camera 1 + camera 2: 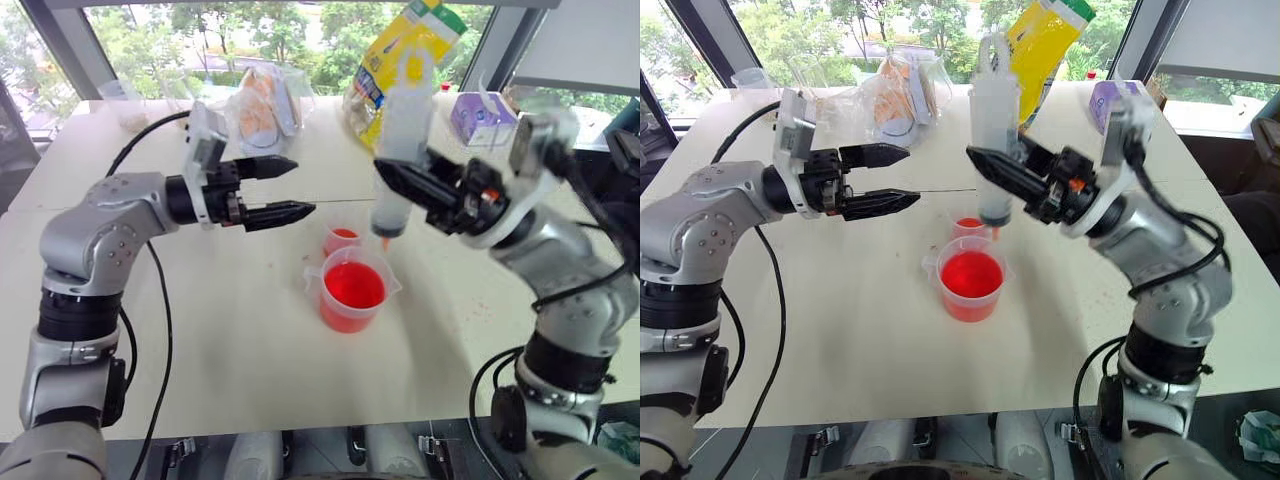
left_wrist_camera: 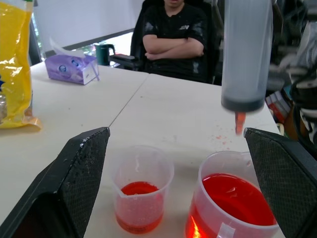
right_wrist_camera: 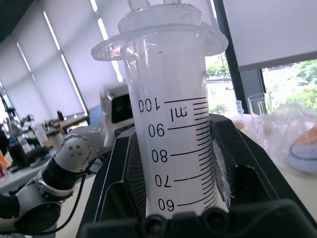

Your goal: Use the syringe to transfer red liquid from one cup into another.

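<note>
The right gripper [image 1: 400, 185] pinches the syringe [image 1: 400, 150] upright, its orange tip hanging to the right of the small cup [image 1: 342, 240]. The larger beaker [image 1: 352, 290], holding red liquid [image 1: 354, 285], stands just nearer on the white worktop [image 1: 250, 340]. The left gripper [image 1: 285, 190] hovers left, fingers spread, holding nothing.

A white table [image 1: 200, 330] stands before large windows [image 1: 250, 25] with dark frames, green trees beyond. At its far edge sit a yellow bag [image 1: 400, 60], a purple tissue box [image 1: 480, 118] and clear plastic packaging [image 1: 262, 108].
</note>
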`<act>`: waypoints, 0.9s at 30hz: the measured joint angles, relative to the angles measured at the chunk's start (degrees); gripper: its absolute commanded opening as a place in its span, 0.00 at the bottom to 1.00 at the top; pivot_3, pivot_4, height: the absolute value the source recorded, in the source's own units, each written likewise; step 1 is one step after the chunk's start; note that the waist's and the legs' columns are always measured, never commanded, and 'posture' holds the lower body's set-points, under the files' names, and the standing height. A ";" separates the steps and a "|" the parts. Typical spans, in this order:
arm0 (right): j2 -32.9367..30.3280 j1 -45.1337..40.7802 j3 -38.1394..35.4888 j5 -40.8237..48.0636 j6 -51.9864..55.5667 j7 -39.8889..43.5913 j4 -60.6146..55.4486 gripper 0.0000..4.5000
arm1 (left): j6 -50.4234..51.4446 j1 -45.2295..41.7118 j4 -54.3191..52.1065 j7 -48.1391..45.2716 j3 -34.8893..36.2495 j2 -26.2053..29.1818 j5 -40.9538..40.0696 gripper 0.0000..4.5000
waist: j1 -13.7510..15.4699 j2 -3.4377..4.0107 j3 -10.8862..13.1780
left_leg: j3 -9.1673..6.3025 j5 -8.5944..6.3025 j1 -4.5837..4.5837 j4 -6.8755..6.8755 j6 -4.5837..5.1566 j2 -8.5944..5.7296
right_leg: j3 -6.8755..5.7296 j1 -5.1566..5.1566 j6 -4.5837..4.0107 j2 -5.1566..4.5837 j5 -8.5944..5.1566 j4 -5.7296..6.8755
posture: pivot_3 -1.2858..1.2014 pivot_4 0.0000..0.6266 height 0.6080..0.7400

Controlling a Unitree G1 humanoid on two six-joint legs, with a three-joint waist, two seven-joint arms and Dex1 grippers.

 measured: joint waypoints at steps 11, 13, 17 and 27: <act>2.31 14.91 16.42 -14.21 -22.60 7.33 4.35 0.32 | 1.94 -3.48 1.05 -1.54 -1.59 -0.28 0.47 1.00 | -0.02 0.00 0.00 | -0.02 0.00 0.01 0.00 -0.01 0.01 | 0.00 -0.01 0.00 0.03 -0.01 0.01 | 0.52 0.24 1.00; 2.52 16.00 18.24 -15.98 -25.50 7.87 5.30 0.32 | 2.66 -3.63 0.98 -1.51 -1.59 -0.50 0.27 1.00 | -0.02 0.00 0.00 | -0.03 0.00 0.02 0.00 -0.01 0.01 | 0.00 -0.01 0.00 0.04 -0.01 0.02 | 0.52 0.24 1.00; 2.42 16.73 19.54 -17.52 -29.23 8.40 6.88 0.32 | 3.76 -3.97 0.96 -1.09 -1.65 -2.03 0.02 1.00 | -0.01 0.00 0.00 | -0.03 0.01 0.02 0.00 -0.02 0.01 | 0.00 -0.01 0.00 0.04 -0.01 0.02 | 0.52 0.24 1.00; 1.49 17.14 21.14 -19.06 -32.33 9.08 7.73 0.32 | 4.09 -6.49 1.60 0.07 -3.25 -7.22 0.14 1.00 | -0.14 0.00 0.00 | -0.05 0.02 0.08 0.01 -0.03 0.02 | 0.00 0.03 -0.01 0.06 -0.01 0.04 | 0.52 0.24 1.00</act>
